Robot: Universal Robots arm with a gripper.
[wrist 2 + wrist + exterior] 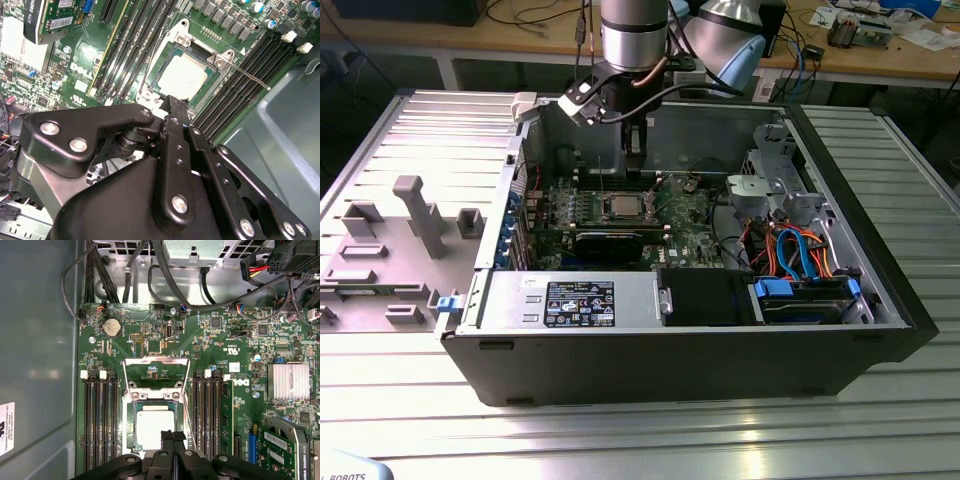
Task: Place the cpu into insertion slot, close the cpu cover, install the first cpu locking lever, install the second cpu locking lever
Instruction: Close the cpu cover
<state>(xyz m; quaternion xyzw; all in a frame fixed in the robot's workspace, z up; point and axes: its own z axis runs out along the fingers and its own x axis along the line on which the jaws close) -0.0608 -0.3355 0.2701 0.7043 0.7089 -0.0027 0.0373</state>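
The cpu (155,426) lies flat in the insertion slot (131,426) on the green board, its silvery top showing in both wrist views (181,76). The cpu cover (156,361) is swung open and stands away from the slot on its hinge side. One thin locking lever (246,76) sticks out unlatched from a corner of the slot. My gripper (173,437) hangs just above the cpu's near edge, its two black fingers (167,438) pressed together with nothing between them. In the exterior view the gripper (635,168) reaches down into the open computer case above the slot (623,207).
Long black memory slots (102,420) run on both sides of the socket. A graphics card (287,450) and a finned heatsink (288,381) sit nearby. Cables (165,270) hang at the board's far end. The case wall (37,365) stands close beside the board.
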